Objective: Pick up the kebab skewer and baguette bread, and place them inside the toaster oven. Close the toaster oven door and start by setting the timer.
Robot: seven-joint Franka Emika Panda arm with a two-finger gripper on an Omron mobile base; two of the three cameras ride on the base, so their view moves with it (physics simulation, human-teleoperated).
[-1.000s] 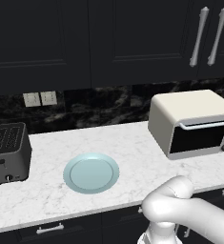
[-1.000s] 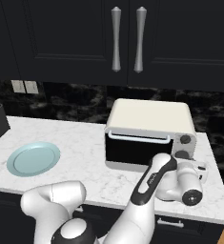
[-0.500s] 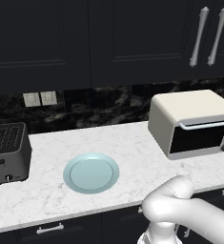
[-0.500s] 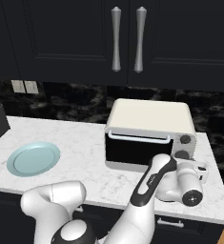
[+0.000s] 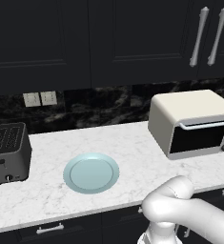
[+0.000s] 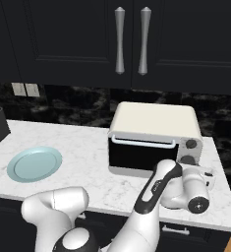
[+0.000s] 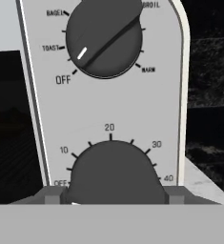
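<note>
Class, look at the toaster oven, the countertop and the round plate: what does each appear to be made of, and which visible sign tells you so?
Toaster oven: probably painted metal or plastic, judging by its smooth matte cream shell; its door looks like dark glass with a pale bar handle.
Countertop: looks like polished marble, white with fine grey veining.
Plate: likely glazed ceramic or glass, a pale blue surface with a soft sheen; the look leaves it open.

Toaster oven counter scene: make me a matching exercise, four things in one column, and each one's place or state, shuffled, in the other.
Things:
1. toaster oven door
2. plate
3. slot toaster
4. timer

Places or states:
A. far left end of the counter
B. lower dial of the panel, between the fingers
C. shut
D. bare, pale blue, mid-counter

Pairs: 1-C, 2-D, 3-A, 4-B
</note>
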